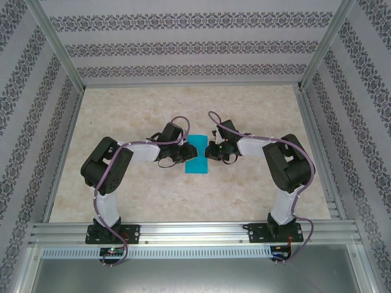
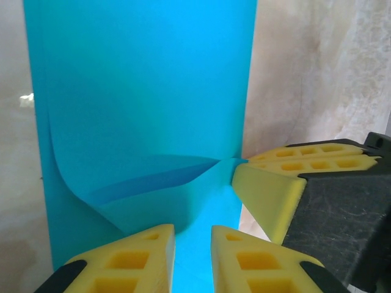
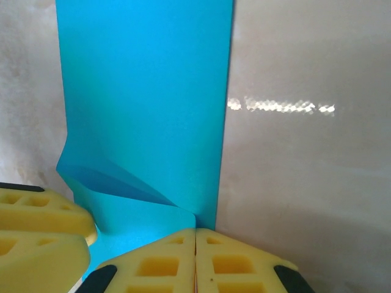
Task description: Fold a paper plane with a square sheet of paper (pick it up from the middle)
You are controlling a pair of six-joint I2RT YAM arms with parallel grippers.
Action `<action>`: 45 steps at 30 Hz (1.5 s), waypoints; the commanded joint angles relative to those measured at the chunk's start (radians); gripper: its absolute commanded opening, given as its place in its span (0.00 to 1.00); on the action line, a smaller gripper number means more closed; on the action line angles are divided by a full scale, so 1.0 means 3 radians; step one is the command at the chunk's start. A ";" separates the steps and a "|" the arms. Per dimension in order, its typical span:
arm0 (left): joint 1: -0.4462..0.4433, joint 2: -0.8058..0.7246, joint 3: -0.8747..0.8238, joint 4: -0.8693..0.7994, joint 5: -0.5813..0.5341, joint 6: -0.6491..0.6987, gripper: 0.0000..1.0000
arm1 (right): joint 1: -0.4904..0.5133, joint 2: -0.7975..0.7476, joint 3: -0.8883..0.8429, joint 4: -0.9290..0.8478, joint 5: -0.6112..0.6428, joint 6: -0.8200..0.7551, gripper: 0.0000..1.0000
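Right tool (image 3: pixel 195 237) pinches the paper (image 3: pixel 146 91) edge; left tool (image 2: pixel 192 235) barely parted.

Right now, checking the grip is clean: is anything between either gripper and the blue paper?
Nothing visible is. The right gripper is shut on the edge of the square sheet of paper, which is raised in a fold there; the left gripper sits at the sheet, fingers slightly apart.

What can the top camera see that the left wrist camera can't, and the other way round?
Top camera: the left arm and right arm whole, plus patterned walls. Left wrist camera: up close, a curled-up flap in the square sheet of paper, its edge pinched by the right gripper. Both: that blue paper lying on the table.
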 commanded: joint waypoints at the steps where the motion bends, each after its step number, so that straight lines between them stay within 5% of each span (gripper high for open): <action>1: -0.0052 -0.0041 0.0092 0.0011 0.0024 0.0134 0.23 | -0.0012 0.0070 0.0058 -0.0004 -0.0008 -0.0098 0.08; 21: -0.0085 0.0221 0.0230 -0.0409 -0.0230 0.0189 0.22 | -0.0011 -0.0024 0.0085 -0.0055 -0.0052 -0.0077 0.10; 31: -0.0085 0.0234 0.0094 -0.0469 -0.0331 0.0182 0.20 | -0.0021 -0.0777 -0.0105 -0.0215 -0.0014 -0.0191 0.23; 45: -0.0087 0.0309 0.0118 -0.0444 -0.0315 0.0190 0.17 | 0.0323 -0.0411 -0.0152 -0.0133 -0.0364 -0.0136 0.03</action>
